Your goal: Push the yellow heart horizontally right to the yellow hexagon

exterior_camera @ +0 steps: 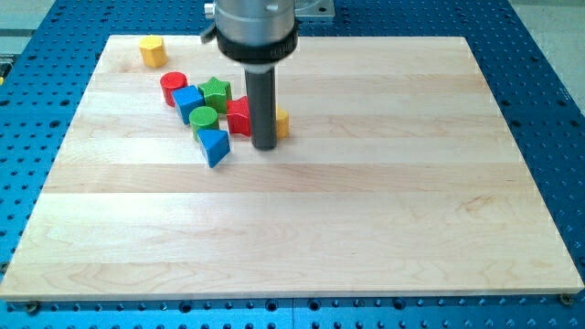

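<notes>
My tip rests on the board just to the view's left of a yellow block, which is mostly hidden behind the rod; its shape cannot be made out. A yellow hexagon sits alone near the board's top left corner. A red block touches the rod's left side. The rod hangs from the top centre of the view.
A cluster lies left of the rod: a red cylinder, a blue cube, a green star, a green cylinder and a blue triangle. The wooden board lies on a blue perforated table.
</notes>
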### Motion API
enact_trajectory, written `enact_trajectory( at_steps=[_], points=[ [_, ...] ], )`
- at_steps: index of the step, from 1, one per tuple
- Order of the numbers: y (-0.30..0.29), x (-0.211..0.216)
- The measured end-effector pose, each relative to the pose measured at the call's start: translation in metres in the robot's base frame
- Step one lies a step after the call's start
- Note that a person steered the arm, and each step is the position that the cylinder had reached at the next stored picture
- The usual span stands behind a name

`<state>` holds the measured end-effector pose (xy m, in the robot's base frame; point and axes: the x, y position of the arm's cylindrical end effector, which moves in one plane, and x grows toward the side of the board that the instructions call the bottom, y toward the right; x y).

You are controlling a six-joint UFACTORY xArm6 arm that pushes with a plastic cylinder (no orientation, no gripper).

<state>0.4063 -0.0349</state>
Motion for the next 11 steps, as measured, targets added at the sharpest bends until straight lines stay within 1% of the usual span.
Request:
enact_trajectory(
  at_steps=[1, 2, 3, 4, 6, 7, 8, 9, 10, 11],
  points=[
    [0.023, -0.04],
    [0.041, -0.058],
    [0.085, -0.066],
    [0.054, -0.125],
    [0.041, -0.087],
    [0.025, -0.124],
    [-0.009, -0.132],
    [-0.075, -0.13],
    [-0.098, -0.159],
    [-0.15, -0.182]
  ],
)
